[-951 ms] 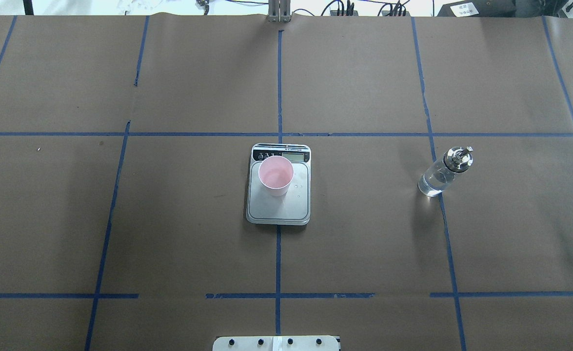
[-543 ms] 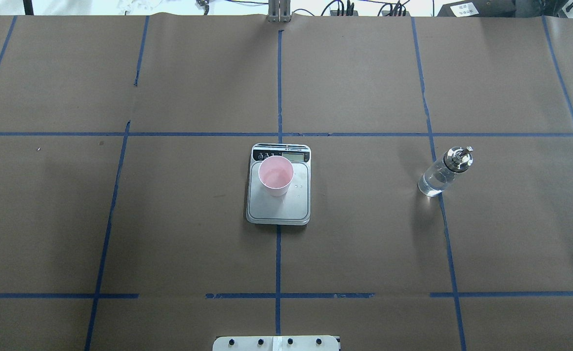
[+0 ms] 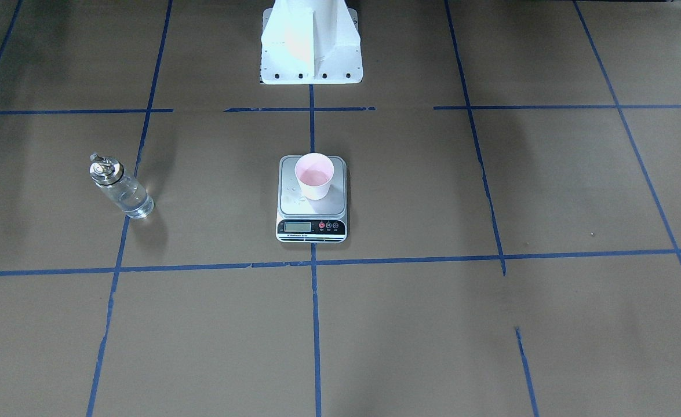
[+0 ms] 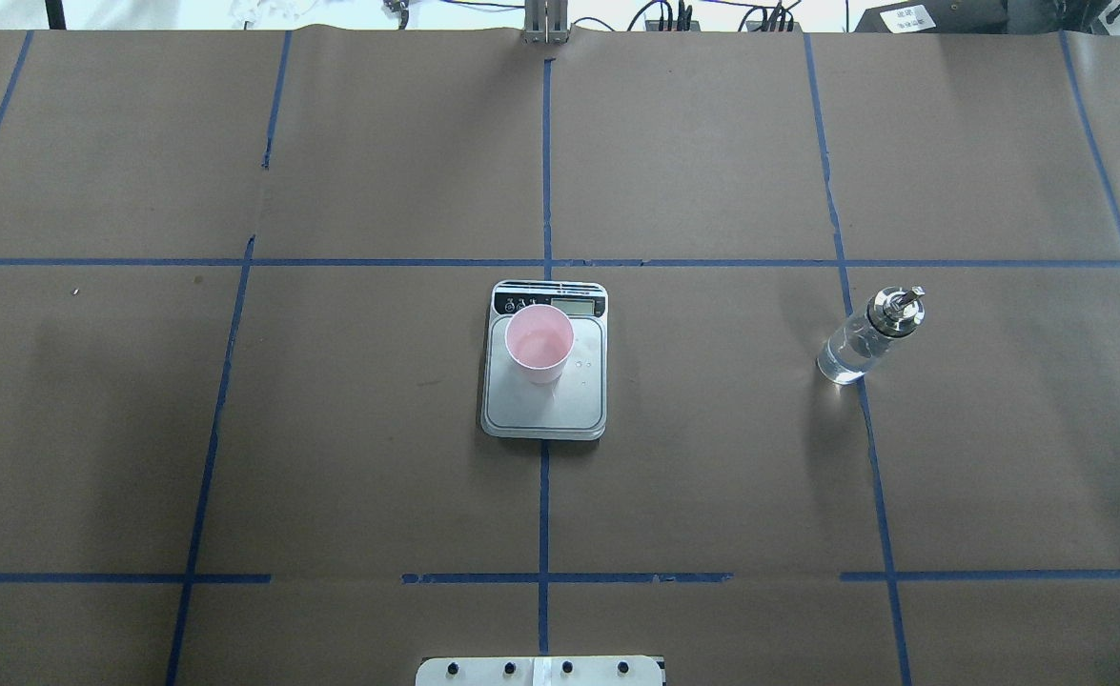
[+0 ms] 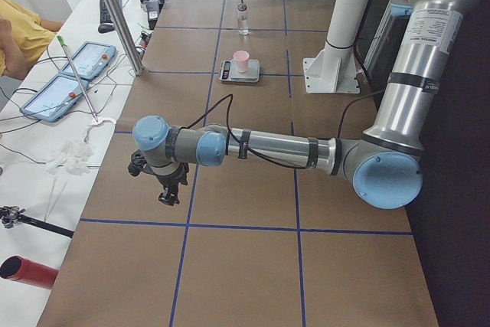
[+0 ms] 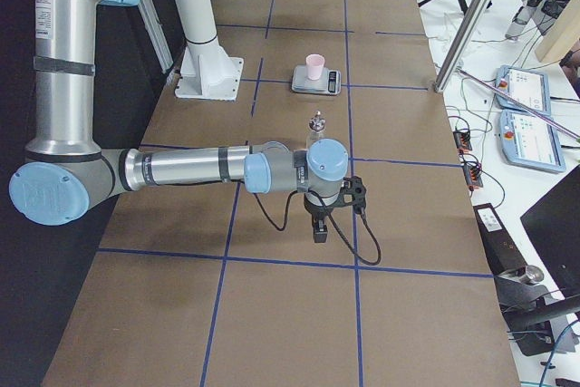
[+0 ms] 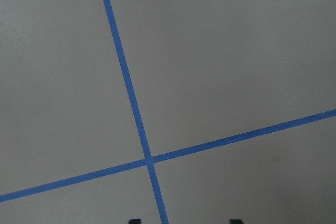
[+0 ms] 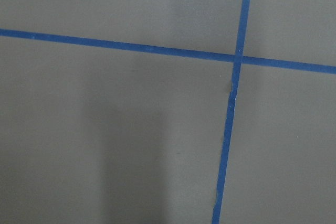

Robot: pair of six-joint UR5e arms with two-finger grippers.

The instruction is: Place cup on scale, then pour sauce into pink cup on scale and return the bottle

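Currently: cup [image 4: 539,345] upright on scale [image 4: 545,408], in the middle of its plate; bottle [image 4: 857,345] upright on bench [image 4: 331,429], well right of scale. Left gripper [image 5: 164,191] fingers [image 7: 135,222] apart, far from scale; right gripper [image 6: 319,229] fingers: cannot tell.

pink cup [image 4: 539,345], silver and black scale [image 4: 545,412], clear bottle [image 4: 845,354], brown table [image 4: 378,429], blue grid [image 4: 378,262]

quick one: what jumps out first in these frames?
The pink cup standing on the scale in the middle of the table, with the clear bottle upright and alone off to the robot's right. The left arm and right arm stretch low toward opposite table ends, far from all three.
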